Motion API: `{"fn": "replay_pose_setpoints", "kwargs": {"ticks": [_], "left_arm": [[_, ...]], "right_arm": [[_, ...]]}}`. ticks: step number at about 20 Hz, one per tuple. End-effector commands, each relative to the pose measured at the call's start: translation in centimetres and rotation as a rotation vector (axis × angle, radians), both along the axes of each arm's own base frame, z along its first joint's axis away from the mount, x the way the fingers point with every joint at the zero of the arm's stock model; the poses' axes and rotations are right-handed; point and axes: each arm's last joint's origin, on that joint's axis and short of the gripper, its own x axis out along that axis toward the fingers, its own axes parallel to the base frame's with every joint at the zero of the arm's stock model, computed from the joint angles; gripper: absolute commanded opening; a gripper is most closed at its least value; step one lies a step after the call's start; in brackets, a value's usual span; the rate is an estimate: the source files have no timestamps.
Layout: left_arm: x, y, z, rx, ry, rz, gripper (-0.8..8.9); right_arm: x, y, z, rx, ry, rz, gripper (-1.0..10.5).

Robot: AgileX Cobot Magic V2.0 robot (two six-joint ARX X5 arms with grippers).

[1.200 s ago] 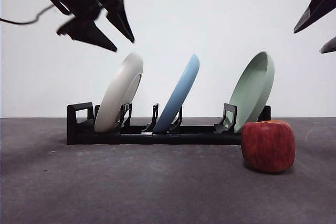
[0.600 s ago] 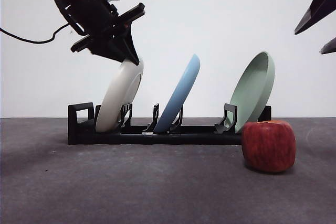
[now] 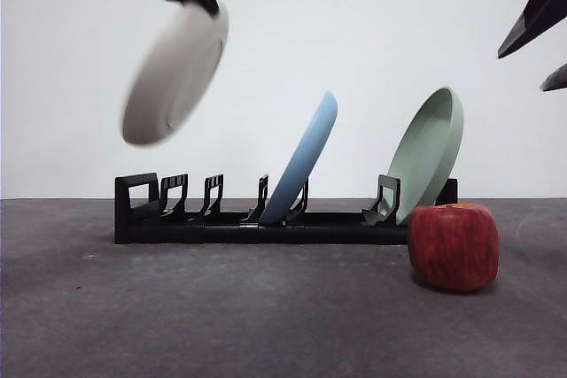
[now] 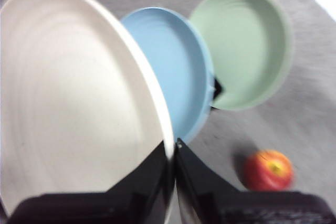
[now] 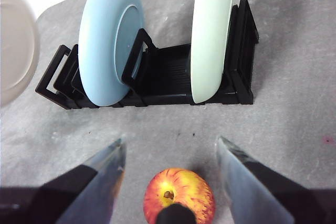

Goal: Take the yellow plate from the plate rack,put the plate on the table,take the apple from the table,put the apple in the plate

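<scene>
The dark grey surface (image 3: 221,316) carries the plate rack (image 3: 266,223), where a light blue plate (image 3: 306,157) and a pale green plate (image 3: 430,152) lean. Above its handle end, the left gripper (image 4: 173,153) pinches the yellow plate (image 3: 174,73) by its rim, clear of the rack. The right gripper (image 5: 170,153) hangs with fingers wide above the apple (image 3: 453,246).

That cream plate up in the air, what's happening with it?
The left gripper is shut on the rim of the yellow plate and holds it above the plate rack. A blue plate and a green plate stand in the rack. The apple sits on the table, below the open right gripper.
</scene>
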Motion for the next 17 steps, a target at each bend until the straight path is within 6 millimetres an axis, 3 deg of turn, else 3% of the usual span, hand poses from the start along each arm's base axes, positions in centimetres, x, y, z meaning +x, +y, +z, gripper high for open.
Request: {"fn": "replay_pose_setpoints", "kwargs": {"ticks": [1, 4, 8, 11, 17], "left_arm": [[-2.9, 0.5, 1.7, 0.032, -0.027, -0.055, -0.09], [-7.4, 1.4, 3.3, 0.066, -0.003, -0.121, -0.09], [-11.7, 1.5, 3.6, 0.126, 0.088, -0.218, -0.09], [-13.5, 0.3, 3.0, 0.235, 0.107, -0.251, -0.09], [-15.2, -4.4, 1.3, 0.422, 0.056, -0.232, -0.09]], "right_arm": [[0.1, 0.0, 0.1, -0.007, -0.009, 0.003, 2.9], [0.1, 0.0, 0.1, -0.007, -0.009, 0.003, 2.9], [0.1, 0.0, 0.1, -0.007, -0.009, 0.003, 2.9], [0.1, 0.0, 0.1, -0.007, -0.009, 0.003, 2.9], [0.1, 0.0, 0.1, -0.007, -0.009, 0.003, 2.9]]}}
